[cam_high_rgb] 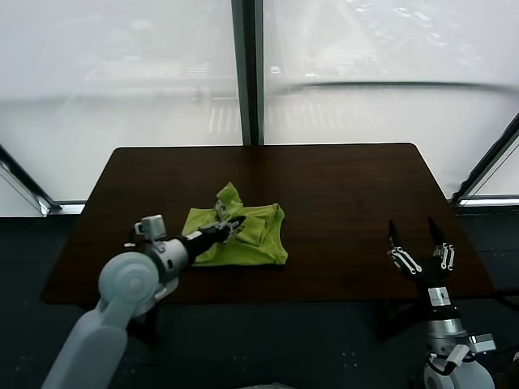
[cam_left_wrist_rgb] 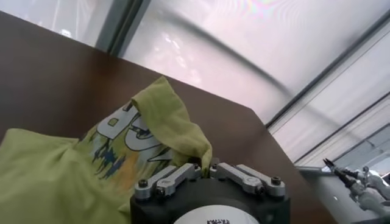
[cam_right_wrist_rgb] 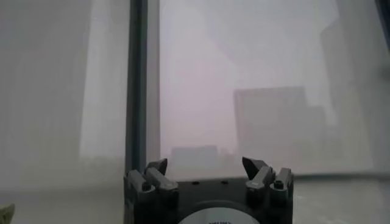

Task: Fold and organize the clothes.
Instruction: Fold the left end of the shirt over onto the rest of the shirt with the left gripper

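A lime-green T-shirt [cam_high_rgb: 243, 235] was seen lying crumpled on the dark brown tabletop [cam_high_rgb: 340, 186], a little left of its middle and nearer the near edge than the far one. One corner of the cloth was raised into a peak pointing toward the far edge. The left gripper [cam_high_rgb: 235, 223] was reached in over the shirt from the near left side, and its jaws were closed on a fold of the green cloth; in the left wrist view the fabric [cam_left_wrist_rgb: 177, 131] was seen drawn up into the pinched gripper [cam_left_wrist_rgb: 205, 164]. A white printed graphic [cam_left_wrist_rgb: 128, 131] with blue and yellow marks below it was exposed on the shirt beside that fold; large block letters were partly shown, but no word could be read because the cloth was bunched over them. The right gripper [cam_high_rgb: 420, 235] was held above the tabletop near its near right corner, well apart from the shirt, with its jaws spread wide and nothing between them. No brand or label was legible anywhere.
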